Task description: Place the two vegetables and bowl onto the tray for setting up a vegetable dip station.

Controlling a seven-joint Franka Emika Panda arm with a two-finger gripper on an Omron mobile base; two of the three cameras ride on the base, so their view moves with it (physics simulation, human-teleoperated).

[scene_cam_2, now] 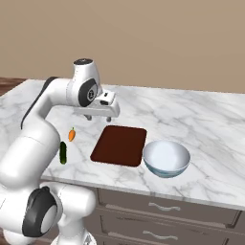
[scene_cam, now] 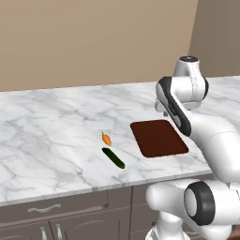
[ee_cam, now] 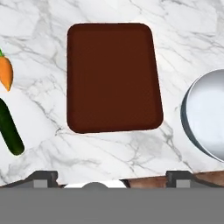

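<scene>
The dark reddish-brown tray (scene_cam_2: pixel 119 145) lies flat on the marble counter near its front edge, with nothing on it. My gripper (scene_cam_2: pixel 98 117) hangs open above the tray's near side, looking down on it, and its fingertips (ee_cam: pixel 43 177) stand wide apart with nothing between them. Left of the tray, the small orange carrot (scene_cam: pixel 106 138) and the dark green cucumber (scene_cam: pixel 113 158) lie on the counter, the cucumber closer to the front edge. The pale bowl (scene_cam_2: pixel 166 158) stands upright on the counter just right of the tray, close to its corner. The hand view shows tray (ee_cam: pixel 111 76), carrot (ee_cam: pixel 5 72), cucumber (ee_cam: pixel 9 129) and bowl (ee_cam: pixel 208 116).
The marble counter (scene_cam: pixel 56 122) stretches wide to the left and behind the tray, up to a tan wall. Its front edge (scene_cam: pixel 70 192) runs just past the cucumber and bowl, with grey drawers (scene_cam_2: pixel 158 208) below. My own arm rises beside the tray.
</scene>
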